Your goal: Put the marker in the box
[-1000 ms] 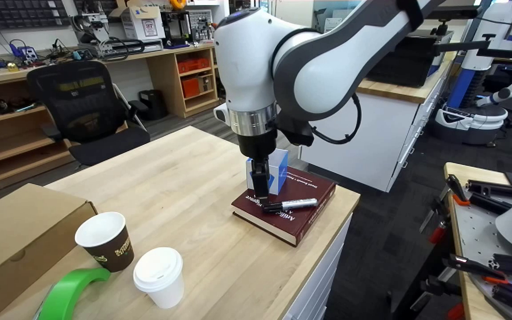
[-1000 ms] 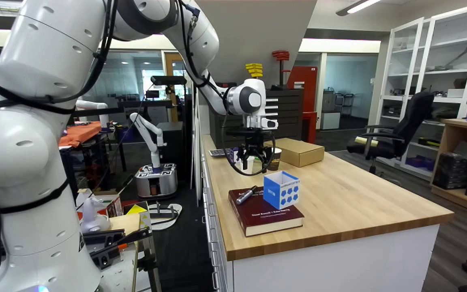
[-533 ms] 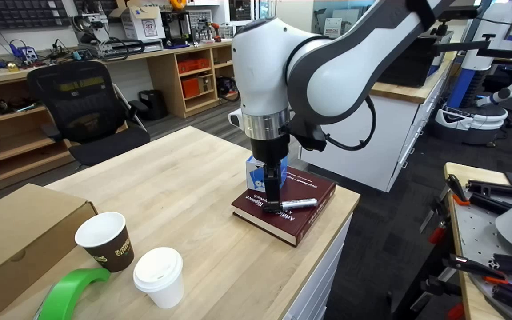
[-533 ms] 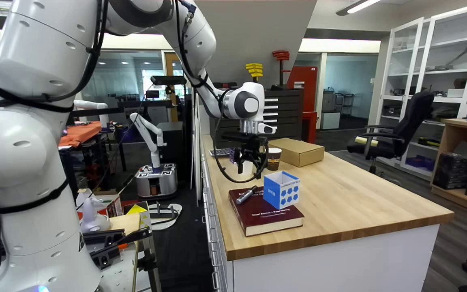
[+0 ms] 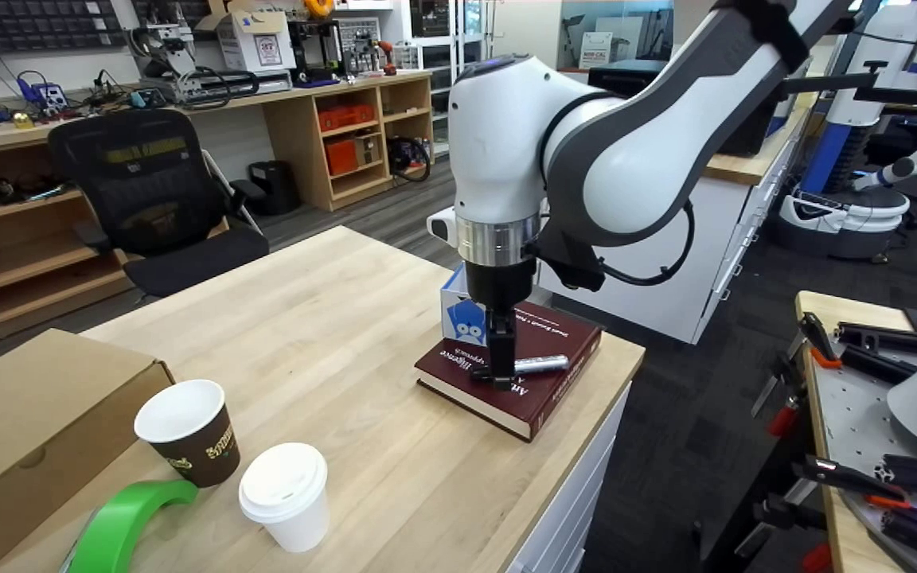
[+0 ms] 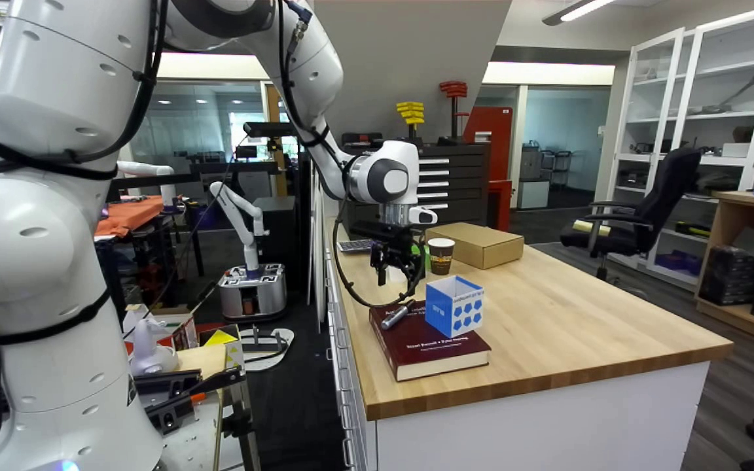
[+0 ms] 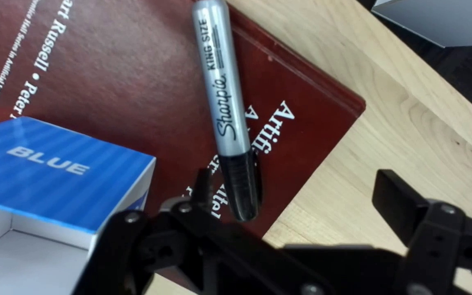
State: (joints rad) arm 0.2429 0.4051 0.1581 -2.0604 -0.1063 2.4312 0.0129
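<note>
The marker [image 7: 223,90] has a silver-grey body and a black cap. It lies on the maroon book [image 7: 137,73] and shows in both exterior views [image 5: 544,364] [image 6: 396,315]. The small blue and white box [image 7: 55,172] stands open-topped on the book beside the marker, also in both exterior views [image 5: 462,314] [image 6: 453,307]. My gripper [image 7: 295,188] is open and empty, fingers pointing down. In the wrist view the black cap reaches between the fingers, closer to the left finger. In an exterior view the gripper [image 5: 501,380] partly covers the marker. I cannot tell its exact height.
A brown cup [image 5: 196,438], a white lidded cup [image 5: 287,497], a green curved object [image 5: 120,525] and a large cardboard box [image 5: 44,422] stand on the wooden table [image 5: 347,382]. The book lies near a table edge and corner.
My gripper has moved lower and, in the exterior views, sideways across the marker's cap end: rightward in one picture, leftward in another. The marker, box and book have not moved.
</note>
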